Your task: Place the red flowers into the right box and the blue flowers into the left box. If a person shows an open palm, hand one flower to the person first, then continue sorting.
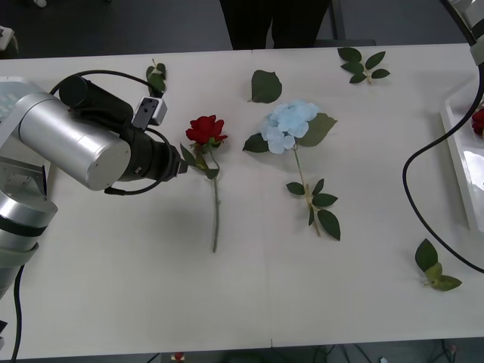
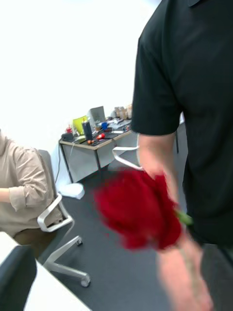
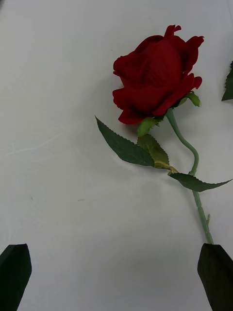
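In the front view, the left gripper [image 1: 184, 165] hovers low over the worktop [image 1: 113, 302], just beside the leaves of a red rose [image 1: 206, 130] that lies with its stem toward the robot. The arm comes in from the left side, with the wrist turned sideways toward the flower. A blue flower [image 1: 290, 125] lies near the rose, to its right, and the right box [image 1: 458, 162] sits at the right edge with something red inside it. The risk here is that the gripper closes on a leaf and not on the stem; then the rose can slip or turn when it is lifted.

In the right wrist view, a second rose [image 2: 138, 209] is close before the camera, and a person's hand [image 2: 189, 272] is at its stem. The right gripper stands wide open. If both pull at once, the stem can bend.

In the left wrist view, the fingertips [image 3: 217, 274] are spread wide at the two corners. The rose head is ahead, and one fingertip hides the lower part of the stem. The stem is not centred between them, so closing may push it away.
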Controlling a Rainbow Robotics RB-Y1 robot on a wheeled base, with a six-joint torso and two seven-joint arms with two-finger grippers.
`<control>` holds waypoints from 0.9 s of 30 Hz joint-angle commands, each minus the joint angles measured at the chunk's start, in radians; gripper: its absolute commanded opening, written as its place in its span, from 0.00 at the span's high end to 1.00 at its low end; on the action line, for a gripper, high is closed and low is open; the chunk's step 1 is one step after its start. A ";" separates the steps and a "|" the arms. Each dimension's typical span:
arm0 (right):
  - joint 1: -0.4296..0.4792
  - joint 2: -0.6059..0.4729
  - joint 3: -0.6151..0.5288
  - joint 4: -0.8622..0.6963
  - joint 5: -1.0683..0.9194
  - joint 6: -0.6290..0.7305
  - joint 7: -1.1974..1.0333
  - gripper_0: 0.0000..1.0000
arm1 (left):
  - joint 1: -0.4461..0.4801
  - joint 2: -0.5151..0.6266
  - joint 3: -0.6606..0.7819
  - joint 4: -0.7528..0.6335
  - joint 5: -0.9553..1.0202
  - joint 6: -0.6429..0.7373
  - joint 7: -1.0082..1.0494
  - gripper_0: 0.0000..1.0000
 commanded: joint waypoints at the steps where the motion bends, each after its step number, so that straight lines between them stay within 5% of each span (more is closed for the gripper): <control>1: -0.057 -0.008 0.009 0.034 -0.053 0.160 0.009 0.00 | -0.039 -0.010 -0.009 -0.016 -0.009 -0.012 0.060 0.00; 15: 0.042 -0.139 0.222 0.037 0.104 0.512 -0.344 0.00 | -0.039 -0.010 -0.009 -0.016 -0.009 -0.012 0.060 0.00; 27: 0.276 -0.255 0.221 -0.287 0.421 0.831 -0.652 0.00 | -0.039 -0.010 -0.009 -0.016 -0.009 -0.012 0.060 0.00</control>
